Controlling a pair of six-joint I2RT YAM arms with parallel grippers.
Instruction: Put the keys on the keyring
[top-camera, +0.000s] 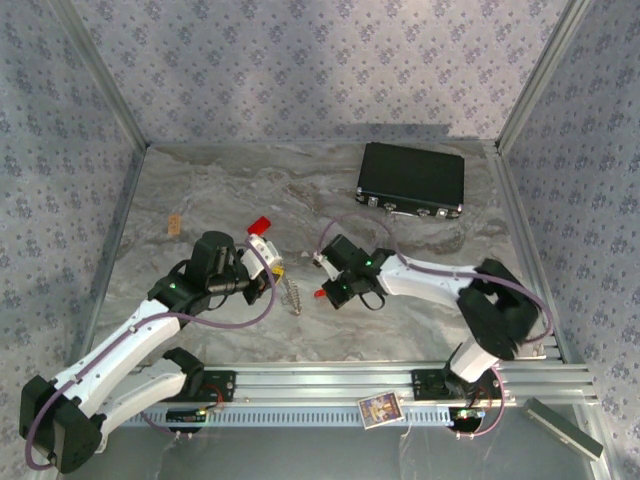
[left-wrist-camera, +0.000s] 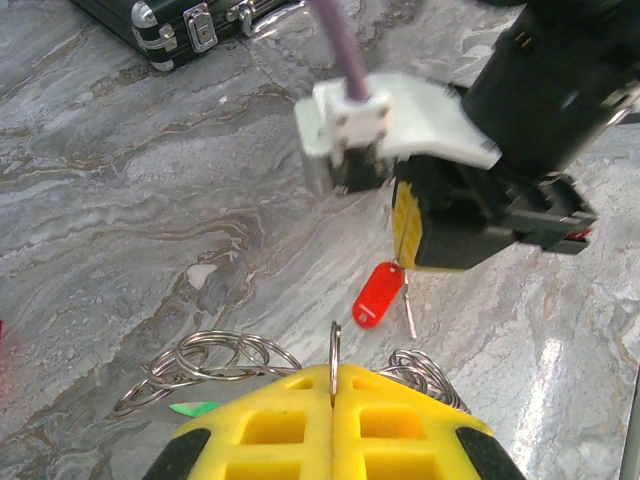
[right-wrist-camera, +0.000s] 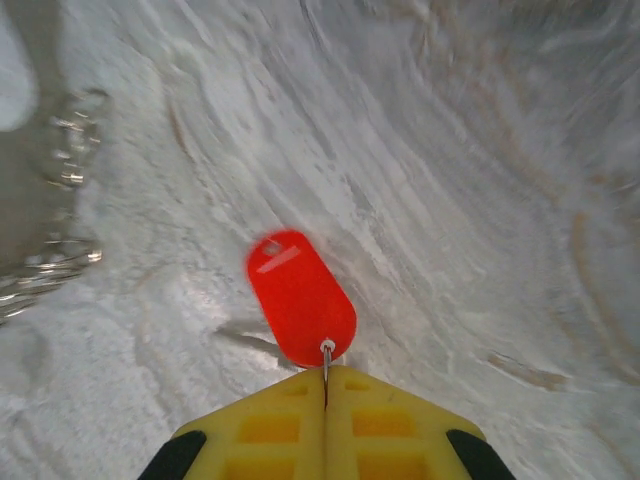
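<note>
In the left wrist view my left gripper (left-wrist-camera: 334, 372) is shut on the keyring (left-wrist-camera: 334, 345), a thin silvery loop standing on edge between the yellow fingers. Its linked chain (left-wrist-camera: 205, 360) hangs in the air, showing on both sides of the fingers. The green key (left-wrist-camera: 195, 408) shows beside the chain at the lower left. My right gripper (right-wrist-camera: 326, 372) is shut on the metal end of the red key (right-wrist-camera: 300, 298), whose red head hangs just above the marble. From above, the right gripper (top-camera: 323, 284) faces the left gripper (top-camera: 272, 268) a short way apart, with the chain (top-camera: 293, 295) between them.
A black case (top-camera: 411, 180) lies at the back right. A red block (top-camera: 260, 224) sits just behind the left gripper, and a small tan piece (top-camera: 173, 226) lies at the left. Metal frame posts and patterned walls close in the marble table (top-camera: 220, 190).
</note>
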